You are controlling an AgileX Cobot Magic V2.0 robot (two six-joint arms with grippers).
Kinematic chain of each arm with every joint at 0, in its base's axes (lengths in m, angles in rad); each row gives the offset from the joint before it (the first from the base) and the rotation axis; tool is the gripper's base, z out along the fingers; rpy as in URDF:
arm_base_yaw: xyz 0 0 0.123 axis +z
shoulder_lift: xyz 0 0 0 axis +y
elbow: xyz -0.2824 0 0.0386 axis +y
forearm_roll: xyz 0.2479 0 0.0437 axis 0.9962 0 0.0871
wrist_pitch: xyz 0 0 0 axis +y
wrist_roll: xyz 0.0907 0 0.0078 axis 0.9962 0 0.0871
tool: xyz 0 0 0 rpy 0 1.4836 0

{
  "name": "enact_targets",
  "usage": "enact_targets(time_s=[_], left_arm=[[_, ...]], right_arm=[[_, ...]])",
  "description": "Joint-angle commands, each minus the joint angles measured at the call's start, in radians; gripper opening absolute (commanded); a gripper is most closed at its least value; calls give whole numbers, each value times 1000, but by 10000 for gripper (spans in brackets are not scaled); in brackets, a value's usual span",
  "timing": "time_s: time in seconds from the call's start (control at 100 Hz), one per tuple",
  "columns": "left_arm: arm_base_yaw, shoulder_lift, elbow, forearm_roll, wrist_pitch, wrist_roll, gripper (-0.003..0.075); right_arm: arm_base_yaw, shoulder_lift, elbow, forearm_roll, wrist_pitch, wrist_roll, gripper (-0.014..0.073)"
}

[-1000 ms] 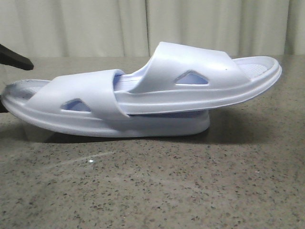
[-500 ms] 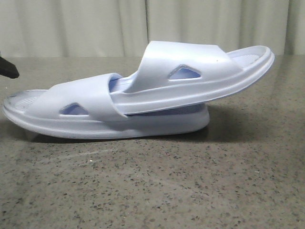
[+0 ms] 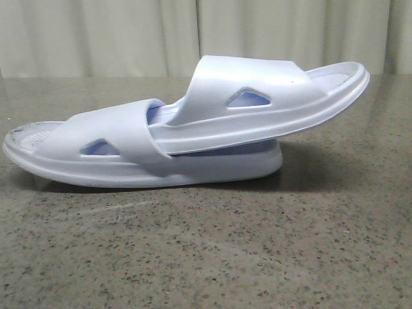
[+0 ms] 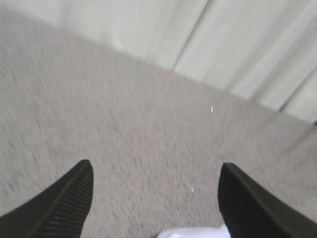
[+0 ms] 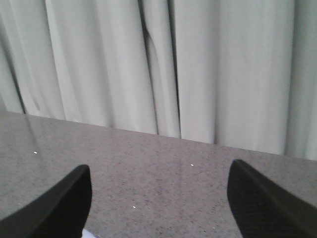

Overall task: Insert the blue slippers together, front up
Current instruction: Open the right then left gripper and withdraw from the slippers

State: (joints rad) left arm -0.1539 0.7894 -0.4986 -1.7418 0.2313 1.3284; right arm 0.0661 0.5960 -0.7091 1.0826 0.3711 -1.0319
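Left gripper: seen only from its wrist camera, dark fingers spread wide with nothing between them, bare table under the gap
Right gripper: likewise seen only from its own wrist camera, fingers wide apart and holding nothing
Front view: neither arm appears; only this camera shows the blue slippers whole
Blue slippers: nested as a pair at the middle of the table, lying side-on across the front view; the lower one rests flat on its sole, running from far left to right of centre; the upper one has one end pushed under the lower one's strap and its other end raised up and to the right, clear of the surface
Wrist views: the left one catches a pale sliver of slipper at the frame edge, between the fingers; the right one shows a tiny pale scrap by one finger, too small to name
Table: speckled grey stone, open surface on the near side of the pair and to the right of it
Far edge: table ends at a pale pleated curtain, which fills the background in all three views
Left margin: the lower slipper's end lies close to the left frame edge in the front view
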Motion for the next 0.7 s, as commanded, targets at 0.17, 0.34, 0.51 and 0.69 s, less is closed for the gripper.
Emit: enact_targets(time_s=[0.17,0.34,0.51,0.69], left_arm=[[-8,-247,-31,115,-94,18,466],[-8,-349,22,119,-129,18,466],[-8,-426,104,121,-125,18,466],[-8,-491,184,146,-127,18,466]], right_arm=[[1,-16,50,-33,-125,-19,497],[1,-141,139,-62,-258,-25,497],[1,-333,224,-124,-272,-25,498],[1,-492,321,-128,-263,-25,498]])
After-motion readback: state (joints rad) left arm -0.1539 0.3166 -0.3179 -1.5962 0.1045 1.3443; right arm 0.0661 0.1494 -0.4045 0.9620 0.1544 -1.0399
